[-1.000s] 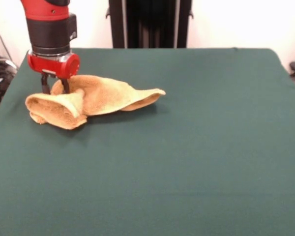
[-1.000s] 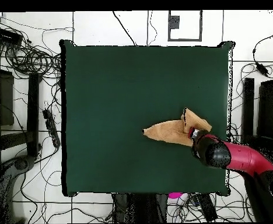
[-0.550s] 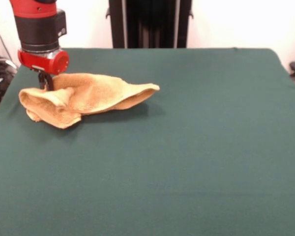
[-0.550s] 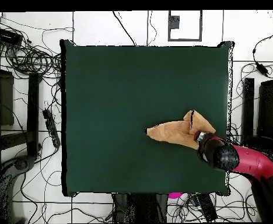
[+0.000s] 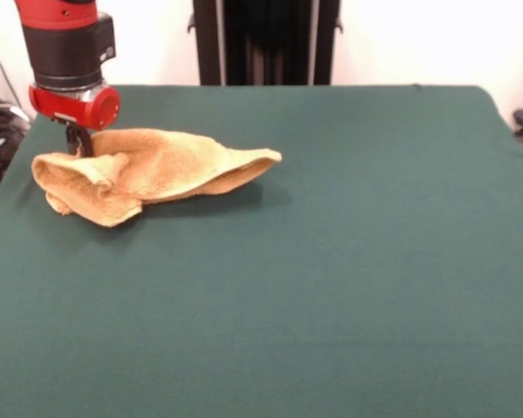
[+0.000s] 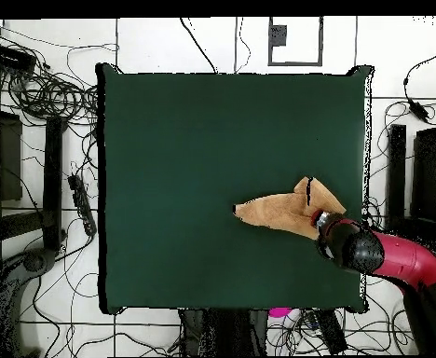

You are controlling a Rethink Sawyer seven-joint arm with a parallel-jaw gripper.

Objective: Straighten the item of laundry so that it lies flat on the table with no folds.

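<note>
My end effector (image 5: 77,139) is dipping behind the crumpled towel (image 5: 148,171), seemingly pinching its edge, though I cannot tell; the towel is lying folded near the desk (image 5: 331,261) corner.

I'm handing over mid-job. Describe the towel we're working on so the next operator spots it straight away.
Start from the big dark green table, then look to the side where the red and black arm comes down. Under the gripper lies the towel, a crumpled orange-tan terry cloth folded over itself, with one pointed corner stretching toward the table's middle. It is the only thing on the green cloth.
</note>
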